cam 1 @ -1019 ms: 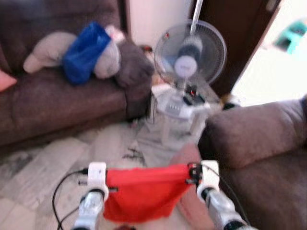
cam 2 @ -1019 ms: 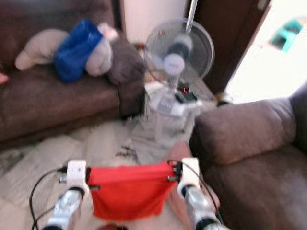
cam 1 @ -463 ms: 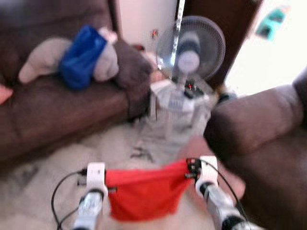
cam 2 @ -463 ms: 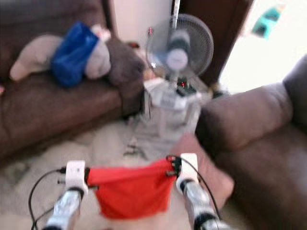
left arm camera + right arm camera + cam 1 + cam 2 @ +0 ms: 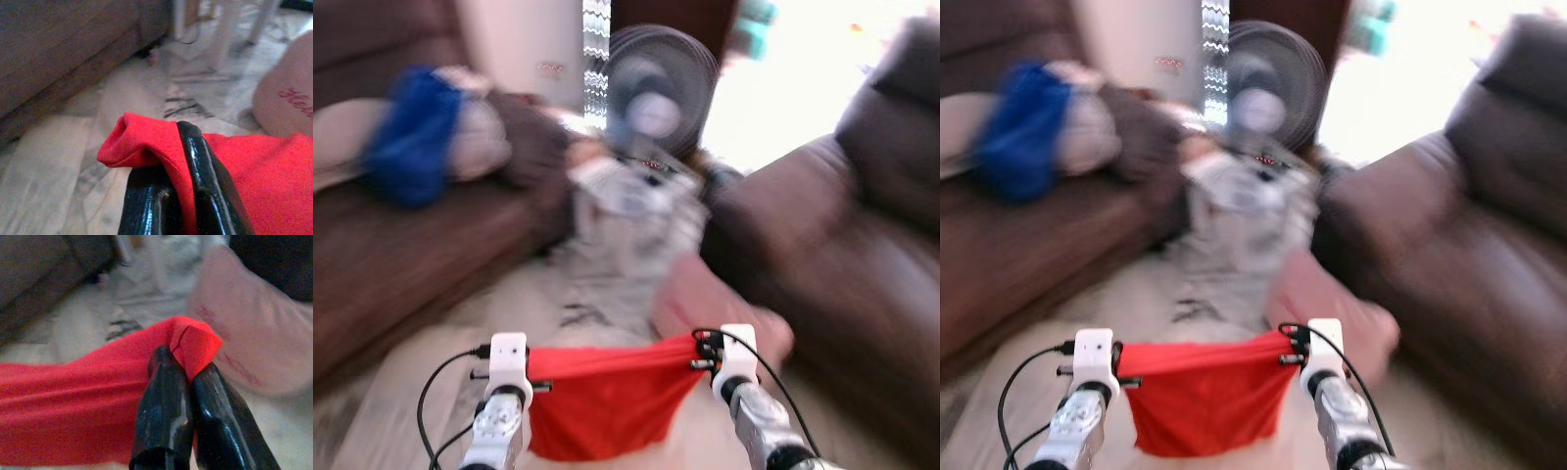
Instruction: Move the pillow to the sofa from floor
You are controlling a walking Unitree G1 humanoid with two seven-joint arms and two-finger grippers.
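**Red cloth held taut between both grippers, pink pillow on floor ahead**

While head views are badly blurred, we can make out the basics. Our left gripper (image 5: 188,191) and right gripper (image 5: 188,396) each have their jaws closed on a corner of a red cloth (image 5: 602,397), which hangs stretched between them w/ its lower part drooping. Wrist views confirm it: black fingers (image 5: 205,186) pinch the fabric tight on both sides.

Taking the red cloth as landmark: the pink pillow (image 5: 710,299) lies on the pale marble floor (image 5: 54,161) just beyond its right corner, resting against the base of the brown sofa (image 5: 832,255) to the right. Further beyond the cloth stands a fan (image 5: 656,93) over a white stool-like stand (image 5: 626,206). Beyond & left sits another brown sofa (image 5: 401,255) carrying a blue item (image 5: 411,137); what that is we can't tell.
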